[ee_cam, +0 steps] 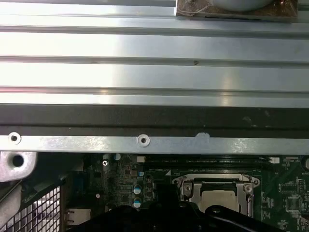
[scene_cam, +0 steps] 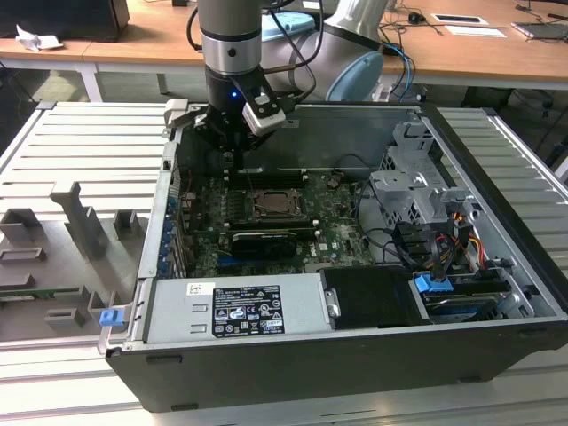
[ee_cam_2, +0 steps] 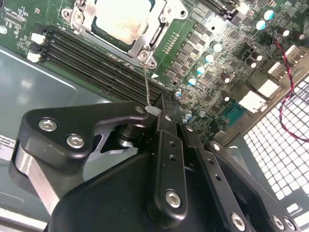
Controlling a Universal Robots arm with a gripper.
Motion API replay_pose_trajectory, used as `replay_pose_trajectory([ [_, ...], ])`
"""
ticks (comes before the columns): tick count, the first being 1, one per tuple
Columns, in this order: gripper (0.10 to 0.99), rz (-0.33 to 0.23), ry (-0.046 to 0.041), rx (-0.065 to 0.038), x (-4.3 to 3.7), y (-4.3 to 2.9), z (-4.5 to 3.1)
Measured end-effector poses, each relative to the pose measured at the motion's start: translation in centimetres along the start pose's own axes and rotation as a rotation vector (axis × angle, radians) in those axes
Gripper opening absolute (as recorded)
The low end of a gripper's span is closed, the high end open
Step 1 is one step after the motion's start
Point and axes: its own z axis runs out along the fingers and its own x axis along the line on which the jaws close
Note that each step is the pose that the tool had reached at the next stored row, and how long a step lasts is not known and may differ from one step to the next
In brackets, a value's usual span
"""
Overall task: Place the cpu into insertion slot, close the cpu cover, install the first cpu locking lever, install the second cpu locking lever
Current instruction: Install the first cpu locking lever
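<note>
Exterior view, case: the open black computer case point(scene_cam: 293, 355) lies on a ribbed metal table point(scene_cam: 80, 142), its walls closing in the green motherboard point(scene_cam: 337, 232).
Exterior view, arm: the arm's gripper point(scene_cam: 232, 146) hangs just inside the case's far wall, above the board's far edge, little room between it and the wall.
Exterior view, socket: the insertion slot point(scene_cam: 273, 206) sits mid-board with the cpu point(scene_cam: 274, 207) lying in it; a long black card point(scene_cam: 264, 241) runs just on the near side of it.
Exterior view, room: grey foam trays point(scene_cam: 62, 257) fill the table at the exterior view's left; wooden desks point(scene_cam: 160, 35) stand behind.
Second wrist view, gripper: black fingers pressed together on a thin metal locking lever point(ee_cam_2: 147, 87), which rises from the socket corner.
Second wrist view, socket: the silver-grey cpu point(ee_cam_2: 126, 20) lies flat inside the cpu cover point(ee_cam_2: 155, 36), a shiny frame closed around it; black memory slots point(ee_cam_2: 87, 60) run alongside.
First wrist view, edges: the case's flat metal rim point(ee_cam: 145, 141) crosses above the cpu cover point(ee_cam: 217, 186), the ribbed table point(ee_cam: 145, 63) beyond.
</note>
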Motion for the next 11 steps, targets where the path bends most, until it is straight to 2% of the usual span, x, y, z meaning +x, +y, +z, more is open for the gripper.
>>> replay_pose_trajectory([
  [11, 0.11, 0.0, 0.0, 0.0, -0.45, 0.03, 0.03],
])
